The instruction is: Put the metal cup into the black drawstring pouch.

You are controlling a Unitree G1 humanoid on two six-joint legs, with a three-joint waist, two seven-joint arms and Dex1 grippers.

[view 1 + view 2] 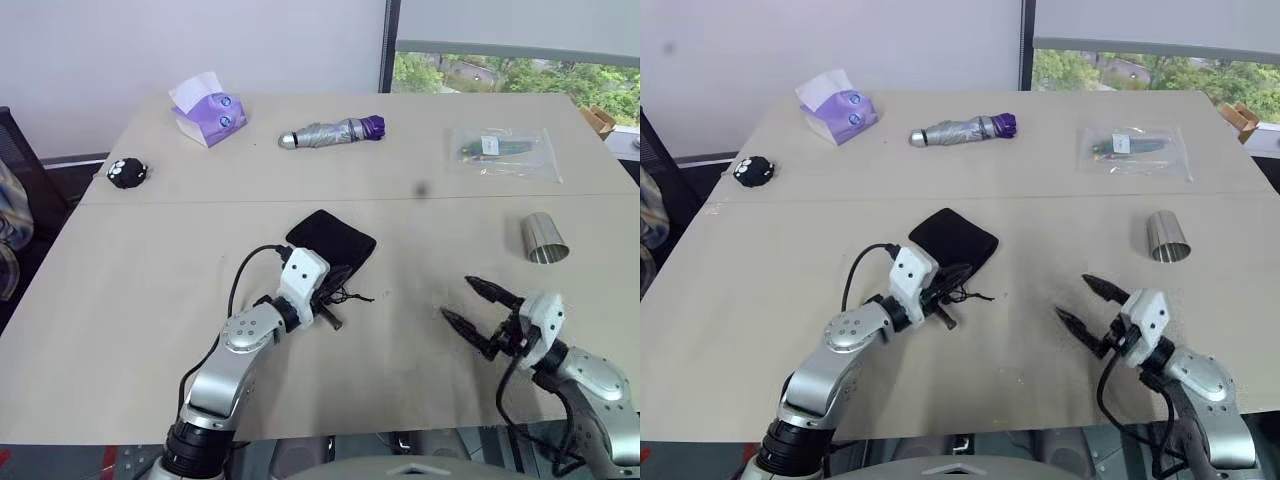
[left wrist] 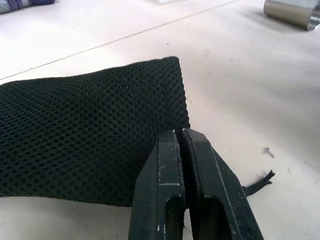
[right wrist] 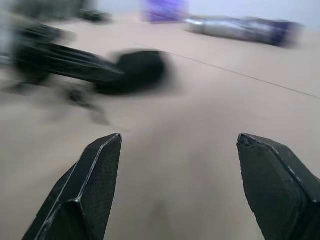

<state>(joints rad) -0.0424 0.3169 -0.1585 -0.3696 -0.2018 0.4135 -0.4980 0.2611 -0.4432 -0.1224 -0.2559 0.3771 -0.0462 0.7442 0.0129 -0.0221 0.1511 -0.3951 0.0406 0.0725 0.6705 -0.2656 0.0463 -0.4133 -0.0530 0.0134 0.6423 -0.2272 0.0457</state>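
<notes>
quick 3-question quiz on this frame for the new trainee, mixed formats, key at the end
1. True or false: the metal cup is already inside the black drawstring pouch.
2. Which hand has its fingers closed at the pouch's mouth end? A) left hand B) right hand C) neither
3. Fill in: the folded umbrella lies at the far side of the table, between the purple tissue pack and the clear ______.

Key: 1 false, the cup lies on its side on the table, apart from the pouch. 2 A; the right hand is open above bare table. 3 plastic bag.
</notes>
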